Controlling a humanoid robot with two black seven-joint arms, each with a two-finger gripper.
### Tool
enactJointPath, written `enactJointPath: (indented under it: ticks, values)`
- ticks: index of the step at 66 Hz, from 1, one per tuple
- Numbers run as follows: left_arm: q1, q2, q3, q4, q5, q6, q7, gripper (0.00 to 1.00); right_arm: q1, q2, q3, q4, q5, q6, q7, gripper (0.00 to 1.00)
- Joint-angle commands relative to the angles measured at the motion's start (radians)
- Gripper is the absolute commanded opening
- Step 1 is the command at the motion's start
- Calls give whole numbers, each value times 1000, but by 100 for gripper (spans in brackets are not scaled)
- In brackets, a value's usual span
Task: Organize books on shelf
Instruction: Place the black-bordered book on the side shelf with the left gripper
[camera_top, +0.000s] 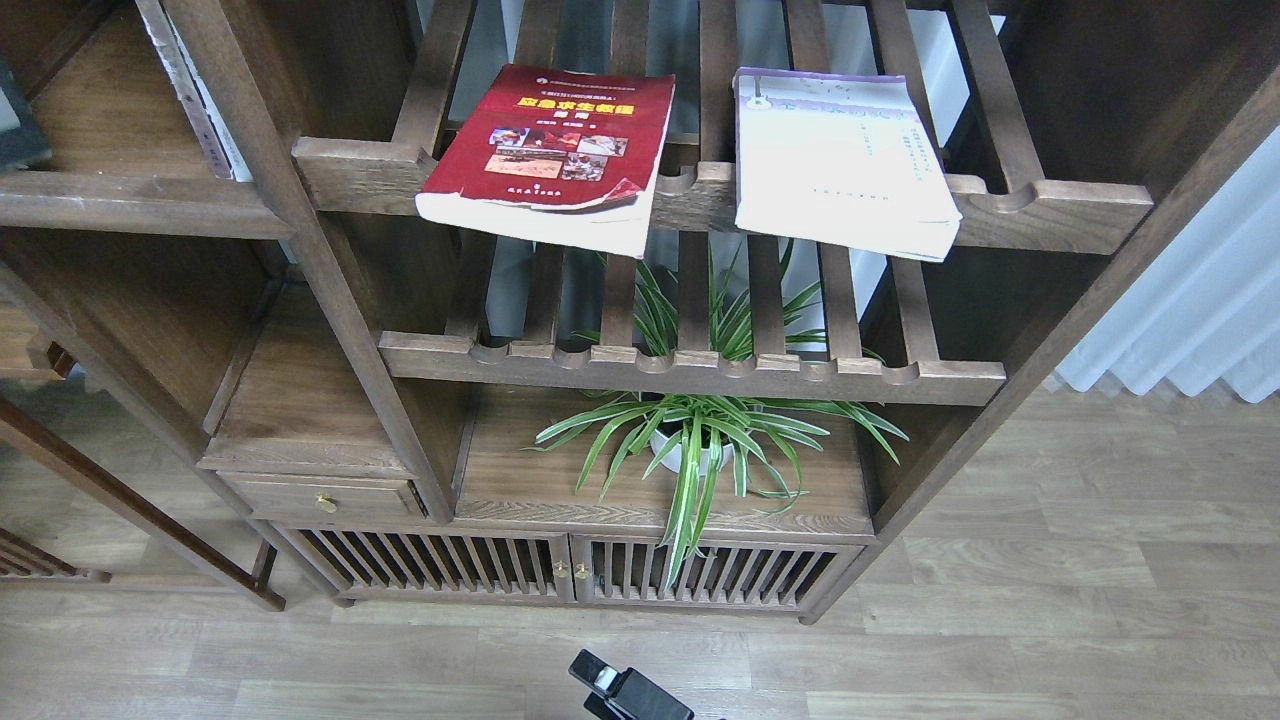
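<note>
A black pincer (610, 685) is only partly seen, grip can't be told. Well above it, a red paperback with yellow title (555, 150) and a white paperback with purple top strip (840, 165) are laid flat on the upper slatted wooden rack (1050, 210).

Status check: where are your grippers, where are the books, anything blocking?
One black arm tip at bottom edge, side and state unclear. Red book and white book flat on upper slatted rack, overhanging front. Nothing in the way.

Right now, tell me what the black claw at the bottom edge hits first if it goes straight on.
Only part of the claw shows, angled up-left. Straight on, it would likely cross bare floor and first meet the slatted cabinet doors, though depth is unclear.
</note>
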Motion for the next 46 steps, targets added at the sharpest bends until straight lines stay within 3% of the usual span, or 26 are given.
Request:
enactJointPath:
  ticks: [1, 19, 46]
  values:
    - [-100, -80, 6, 27, 127, 0, -1, 5, 0, 0, 0, 1, 0, 0, 0, 99]
    - [-258, -177, 81, 98, 223, 0, -6, 5, 0, 0, 1, 1, 3, 0, 2, 99]
    - [-559, -165, 323, 307, 244, 0, -9, 5, 0, 0, 1, 1, 5, 0, 5, 99]
